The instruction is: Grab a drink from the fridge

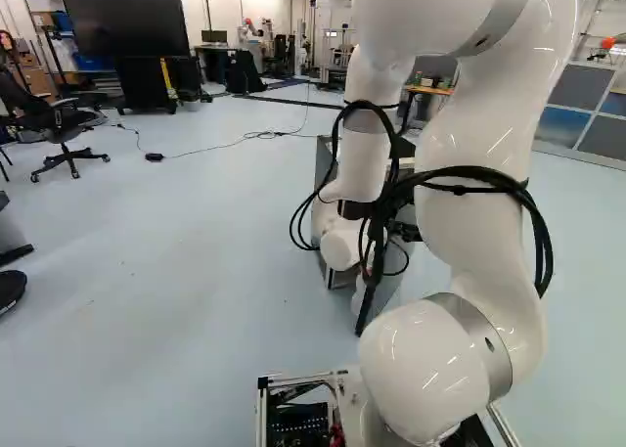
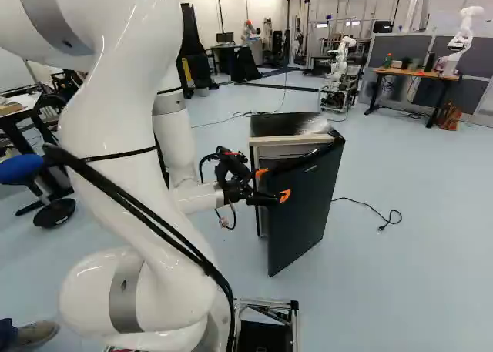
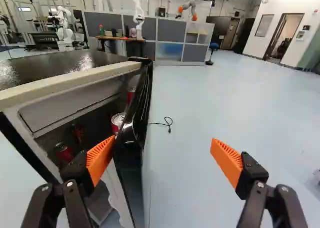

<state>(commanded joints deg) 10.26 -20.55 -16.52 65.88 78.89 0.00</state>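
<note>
gripper (image 2: 274,184) astride fridge door (image 2: 306,209) — can (image 3: 118,119) lettering unclear

Glossy white jointed arm (image 2: 127,129) bent forward, black two-fingered claw (image 2: 273,184) open.
Its ribbed orange pads (image 3: 99,159) stand wide apart; the smooth white forearm (image 2: 176,140) drops to a short white wrist (image 2: 198,197), roughly level as far as the right base view shows.

The arm (image 1: 489,105) is glossy white with grey bands (image 1: 491,341) and black cables (image 1: 541,222). Its black gripper (image 2: 273,184) has ribbed orange pads (image 3: 100,160).
</note>
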